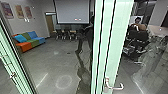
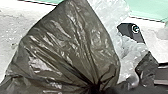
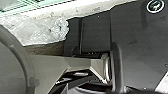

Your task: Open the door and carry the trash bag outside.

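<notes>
Head view shows me a shiny gray floor (image 1: 55,56), a bright sofa (image 1: 27,42) and a big screen (image 1: 72,11) past the pale green door frame (image 1: 110,37) with its handle (image 1: 115,87). Left wrist view has the arm's wrist close to the dark trash bag (image 2: 67,45), scrunched tight near clear plastic (image 2: 112,15); I can't tell if either arm's jaws are open or closed.

Wall (image 1: 40,15): pale; three framed pictures, ten o'clock.
Sofa (image 1: 31,42): orange, green, blue; ten o'clock.
Screen (image 1: 73,10): pale, dark-edged, twelve o'clock.
Chairs (image 1: 66,34): dark, below screen.
Floor (image 1: 47,62): grey, light reflections noted.
</notes>
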You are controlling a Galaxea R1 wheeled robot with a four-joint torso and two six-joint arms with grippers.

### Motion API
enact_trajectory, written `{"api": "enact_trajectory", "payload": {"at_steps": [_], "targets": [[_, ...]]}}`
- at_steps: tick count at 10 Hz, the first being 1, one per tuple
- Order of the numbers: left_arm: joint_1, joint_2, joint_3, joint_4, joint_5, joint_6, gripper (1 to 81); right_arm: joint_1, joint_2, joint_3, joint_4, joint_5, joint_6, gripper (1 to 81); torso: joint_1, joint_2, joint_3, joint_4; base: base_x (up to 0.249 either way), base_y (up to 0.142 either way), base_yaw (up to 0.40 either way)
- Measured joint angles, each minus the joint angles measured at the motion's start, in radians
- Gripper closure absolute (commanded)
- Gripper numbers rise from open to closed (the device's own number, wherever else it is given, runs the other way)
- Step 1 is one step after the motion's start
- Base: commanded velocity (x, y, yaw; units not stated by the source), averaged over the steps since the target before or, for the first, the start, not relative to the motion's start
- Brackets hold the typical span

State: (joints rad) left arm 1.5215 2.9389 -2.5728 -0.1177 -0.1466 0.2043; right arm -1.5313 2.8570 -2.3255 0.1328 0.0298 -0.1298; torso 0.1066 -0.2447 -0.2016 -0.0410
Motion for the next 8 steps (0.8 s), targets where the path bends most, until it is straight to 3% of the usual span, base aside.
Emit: {"api": "enact_trajectory", "payload": {"at_steps": [8], "targets": [[0.006,0.012,0.006,0.000,-0.002,0.000,81.1,-0.007,-0.444,0.640,0.002,0.031,0.001,1.0,0.000,0.000,0.000,0.000,0.000,0.000,0.000]]}}
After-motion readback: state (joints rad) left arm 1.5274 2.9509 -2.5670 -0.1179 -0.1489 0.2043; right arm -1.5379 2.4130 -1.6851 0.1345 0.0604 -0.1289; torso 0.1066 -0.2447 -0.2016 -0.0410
